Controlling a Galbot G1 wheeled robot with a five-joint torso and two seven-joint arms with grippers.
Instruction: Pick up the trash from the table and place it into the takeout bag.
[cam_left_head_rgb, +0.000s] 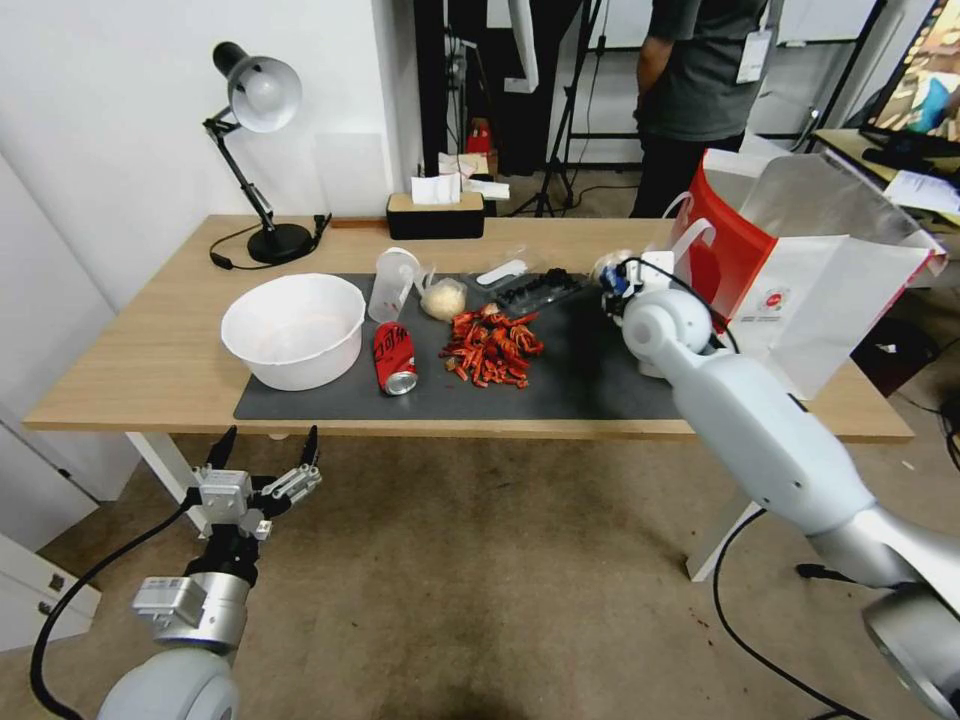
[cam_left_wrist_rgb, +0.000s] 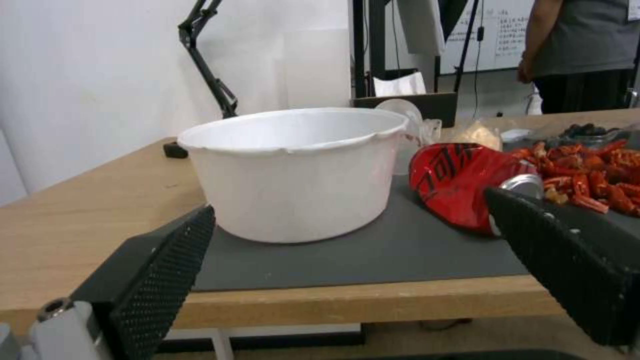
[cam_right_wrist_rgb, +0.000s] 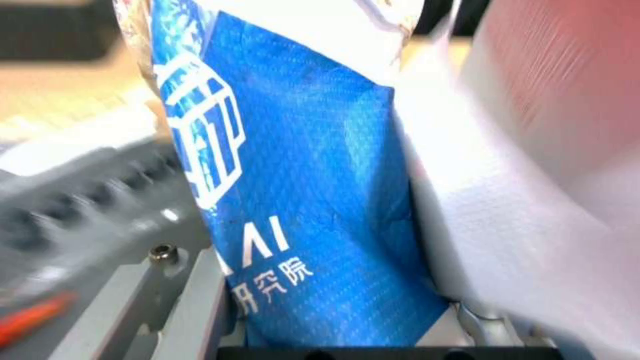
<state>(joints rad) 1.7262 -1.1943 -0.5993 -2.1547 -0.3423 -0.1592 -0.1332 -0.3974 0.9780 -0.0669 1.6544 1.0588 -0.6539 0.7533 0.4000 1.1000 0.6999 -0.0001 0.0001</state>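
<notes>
Ahead, a long rectangular light-wood table (cam_left_head_rgb: 150, 370) on white legs is seen, covered in the middle by a large dark grey mat (cam_left_head_rgb: 590, 385). At the table's right end a large white paper takeout bag (cam_left_head_rgb: 830, 300) with a red side panel and silvery foil lining is stood upright, its mouth open upward.

On the left part of the mat a wide round white bowl (cam_left_head_rgb: 293, 330) is set. Just right of it a crushed red cola can (cam_left_head_rgb: 394, 357) is laid on its side, its long axis running from the far side of the table toward the robot, its silver end facing the robot. Right of the can a loose pile of red food scraps (cam_left_head_rgb: 492, 346) is spread. Behind these a clear plastic cup (cam_left_head_rgb: 392, 283) and a small clear-wrapped whitish food lump (cam_left_head_rgb: 443, 298) are placed.

The right gripper (cam_right_wrist_rgb: 347, 345) is raised over the right part of the mat, just beside the bag's red panel, and is clamped on a crumpled blue-and-white wrapper (cam_right_wrist_rgb: 300, 200); the bag's mouth lies to its right and higher.

The left gripper (cam_left_head_rgb: 265, 450) is held low before the table's near edge, fingers spread wide and holding nothing, facing the bowl and the red can.
</notes>
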